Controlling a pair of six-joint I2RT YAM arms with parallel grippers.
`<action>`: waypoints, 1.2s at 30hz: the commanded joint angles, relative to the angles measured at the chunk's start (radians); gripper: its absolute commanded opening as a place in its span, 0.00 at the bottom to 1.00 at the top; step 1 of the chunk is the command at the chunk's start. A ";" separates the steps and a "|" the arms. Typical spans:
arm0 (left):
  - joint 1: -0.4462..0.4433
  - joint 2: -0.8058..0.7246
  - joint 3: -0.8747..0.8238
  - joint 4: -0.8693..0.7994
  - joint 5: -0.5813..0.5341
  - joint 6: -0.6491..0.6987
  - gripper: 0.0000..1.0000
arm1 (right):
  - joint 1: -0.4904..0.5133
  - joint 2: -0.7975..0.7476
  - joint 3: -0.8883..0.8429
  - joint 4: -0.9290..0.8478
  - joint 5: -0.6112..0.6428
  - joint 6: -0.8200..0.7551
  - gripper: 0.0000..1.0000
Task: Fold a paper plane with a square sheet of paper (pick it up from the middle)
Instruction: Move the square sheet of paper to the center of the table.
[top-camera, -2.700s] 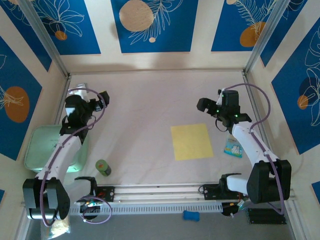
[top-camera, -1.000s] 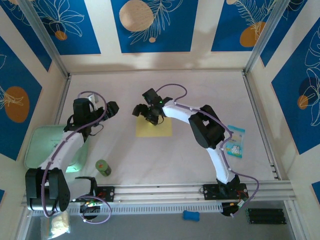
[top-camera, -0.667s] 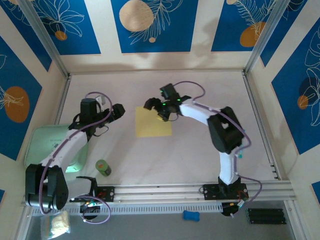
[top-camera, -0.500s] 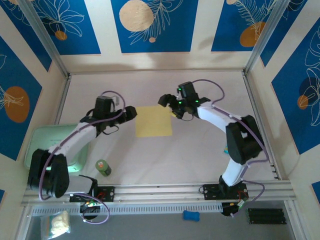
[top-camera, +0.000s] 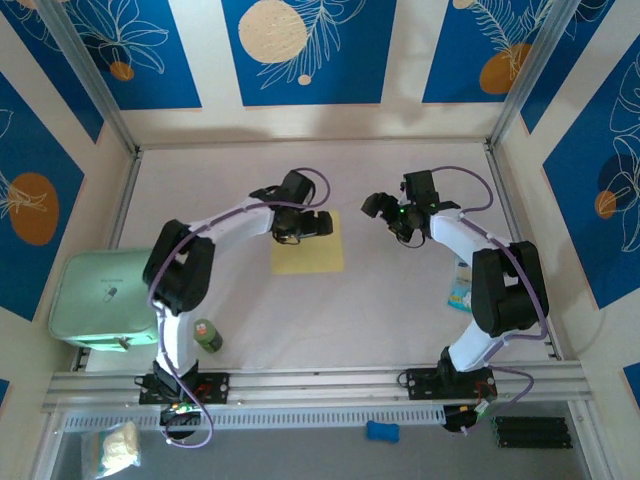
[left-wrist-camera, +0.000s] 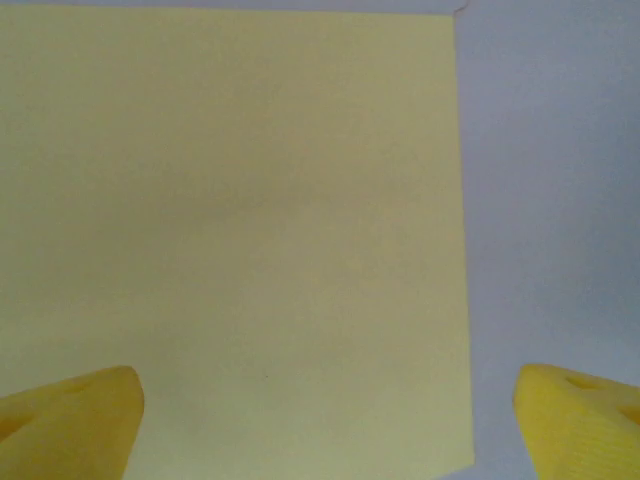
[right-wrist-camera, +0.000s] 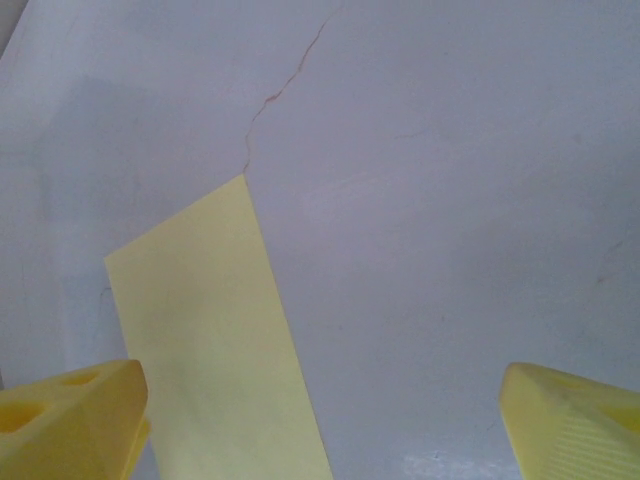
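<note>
"Where is the paper?"

"I see the square sheet of paper (top-camera: 308, 250) lying flat and unfolded on the worktop (top-camera: 400, 300), a little left of centre."

"And your left arm?"

"My left end effector (top-camera: 305, 225) hangs over the sheet's far edge. In its wrist view the sheet spreads under it, with one edge of the paper running down nearer the right-hand finger (left-wrist-camera: 580, 425). The fingers stand wide apart with nothing between them. I cannot tell whether they touch the paper."

"The right one?"

"The right end effector (top-camera: 388, 215) is over bare worktop, off to the sheet's right and apart from it. Its fingers are also spread wide and hold nothing. Its camera catches two corners of the sheet beside the left-hand finger (right-wrist-camera: 70, 415)."

"Anything else around?"

"A pale green box (top-camera: 105, 300) sits at the left edge, with a small green can (top-camera: 206, 335) near it. A blue-green packet (top-camera: 462, 290) lies on the right, partly behind the right arm."
</note>
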 joint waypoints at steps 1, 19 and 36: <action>-0.020 0.078 0.102 -0.163 -0.050 0.040 0.95 | -0.017 -0.032 -0.010 -0.018 -0.002 -0.028 0.92; -0.120 0.021 -0.149 -0.276 -0.086 0.073 0.90 | -0.046 -0.009 0.006 -0.023 0.022 -0.027 0.92; -0.110 0.017 0.042 -0.365 -0.236 0.004 0.92 | -0.088 -0.011 0.004 -0.026 0.036 -0.046 0.92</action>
